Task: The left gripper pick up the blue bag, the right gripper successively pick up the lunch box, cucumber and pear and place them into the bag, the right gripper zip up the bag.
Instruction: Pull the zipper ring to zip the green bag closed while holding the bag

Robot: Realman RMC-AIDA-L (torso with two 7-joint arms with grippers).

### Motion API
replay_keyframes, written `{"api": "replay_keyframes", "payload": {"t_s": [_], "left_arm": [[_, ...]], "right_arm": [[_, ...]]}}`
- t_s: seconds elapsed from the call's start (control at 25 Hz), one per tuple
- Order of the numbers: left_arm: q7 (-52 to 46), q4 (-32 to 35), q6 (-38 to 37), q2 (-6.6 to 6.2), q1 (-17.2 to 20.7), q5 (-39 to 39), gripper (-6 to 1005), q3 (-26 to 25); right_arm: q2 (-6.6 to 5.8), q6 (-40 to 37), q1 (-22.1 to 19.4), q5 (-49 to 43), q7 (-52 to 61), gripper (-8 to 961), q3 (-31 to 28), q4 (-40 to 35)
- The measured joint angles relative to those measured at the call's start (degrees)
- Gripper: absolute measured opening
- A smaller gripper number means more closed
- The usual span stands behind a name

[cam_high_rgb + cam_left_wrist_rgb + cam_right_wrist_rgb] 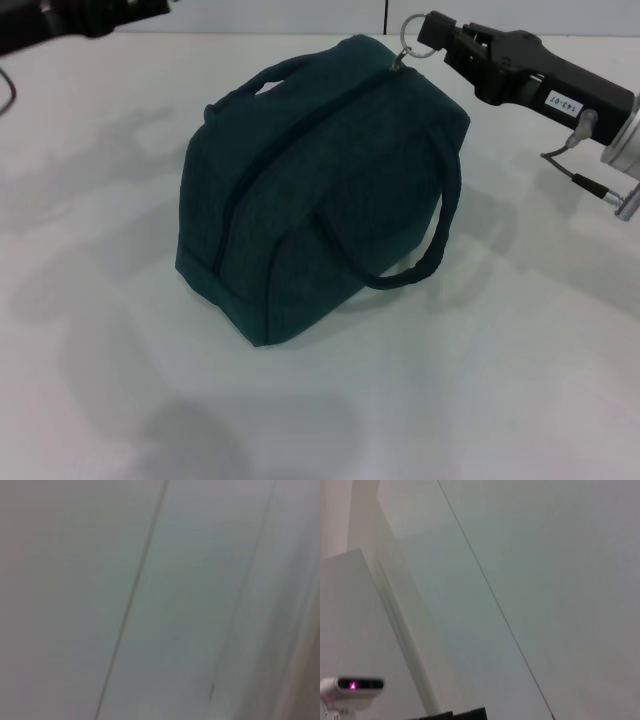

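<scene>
A zipped blue bag (pixel 320 190) sits on a white worktop (pixel 500 380). The right gripper (pixel 432 38) has its jaws clamped on the zipper ring (pixel 412 28). Left arm (pixel 70 18) is moving at the far corner, its jaws unseen.

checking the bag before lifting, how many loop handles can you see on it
2. One handle hangs down the side of the blue bag toward the right claw; the other handle arches over the top on its far left side. None seem hidden.

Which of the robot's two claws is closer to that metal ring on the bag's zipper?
The right gripper is at the ring on the blue bag. The left gripper is far off, beyond the bag's other end.
</scene>
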State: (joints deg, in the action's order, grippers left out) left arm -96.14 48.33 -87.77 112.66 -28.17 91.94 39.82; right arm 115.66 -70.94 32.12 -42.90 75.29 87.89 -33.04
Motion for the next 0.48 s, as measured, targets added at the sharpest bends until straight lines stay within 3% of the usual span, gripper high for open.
{"api": "replay_keyframes", "payload": {"t_s": [0.2, 0.48], "left_arm": [[-12.83, 15.90, -4.33, 1.15, -1.53, 8.59, 890, 1.43], [-29.38, 39.11, -5.99, 3.84, 0.97, 17.64, 891, 11.36]], "right_arm": [[0.00, -0.34, -0.05, 0.02, -0.39, 16, -0.40, 0.35], [0.00, -0.38, -0.05, 0.02, -0.67, 17, -0.55, 0.44]]}}
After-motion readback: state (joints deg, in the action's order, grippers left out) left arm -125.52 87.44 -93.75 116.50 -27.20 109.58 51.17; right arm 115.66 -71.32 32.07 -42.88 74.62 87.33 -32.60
